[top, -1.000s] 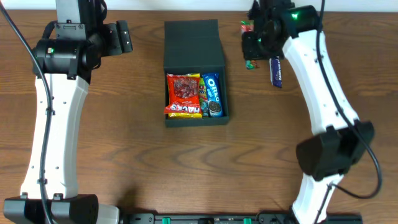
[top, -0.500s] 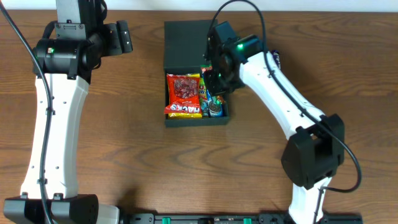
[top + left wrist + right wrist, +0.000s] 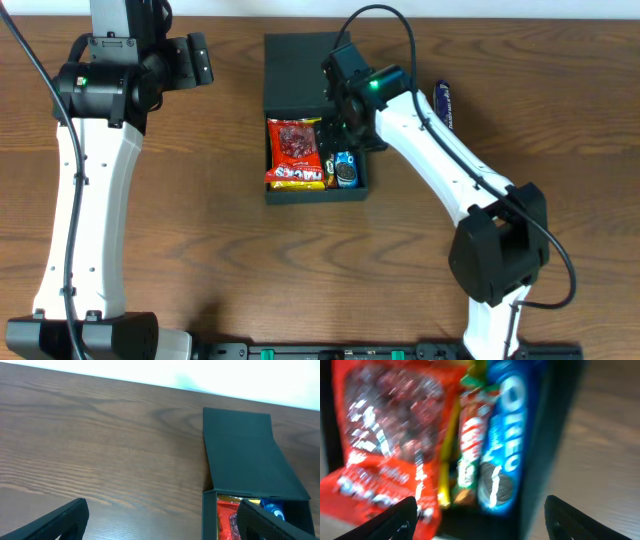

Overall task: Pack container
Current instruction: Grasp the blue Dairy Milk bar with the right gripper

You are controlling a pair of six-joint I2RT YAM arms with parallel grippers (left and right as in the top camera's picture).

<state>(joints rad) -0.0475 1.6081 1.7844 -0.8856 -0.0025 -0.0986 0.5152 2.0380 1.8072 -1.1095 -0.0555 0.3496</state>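
Note:
The container (image 3: 316, 194), a dark box with its flap lid (image 3: 300, 70) folded back, stands at the table's back centre. In it lie a red snack bag (image 3: 295, 152), an Oreo packet (image 3: 346, 168) and, between them, a red-and-green bar (image 3: 470, 445). My right gripper (image 3: 345, 125) hovers over the box's right half. In the right wrist view it (image 3: 480, 525) stands open, its fingers straddling the bar, the Oreo packet (image 3: 502, 460) and the box's right wall (image 3: 545, 460), holding nothing. My left gripper (image 3: 197, 60) waits open to the left of the lid (image 3: 245, 455).
A dark blue snack bar (image 3: 443, 105) lies on the wooden table to the right of the box, behind my right arm. The table's far edge runs just behind the lid. The left arm's white links stretch along the left side.
My right gripper carried the red-and-green bar from the back right to over the box, then opened; the bar now lies inside. The left arm has not moved.

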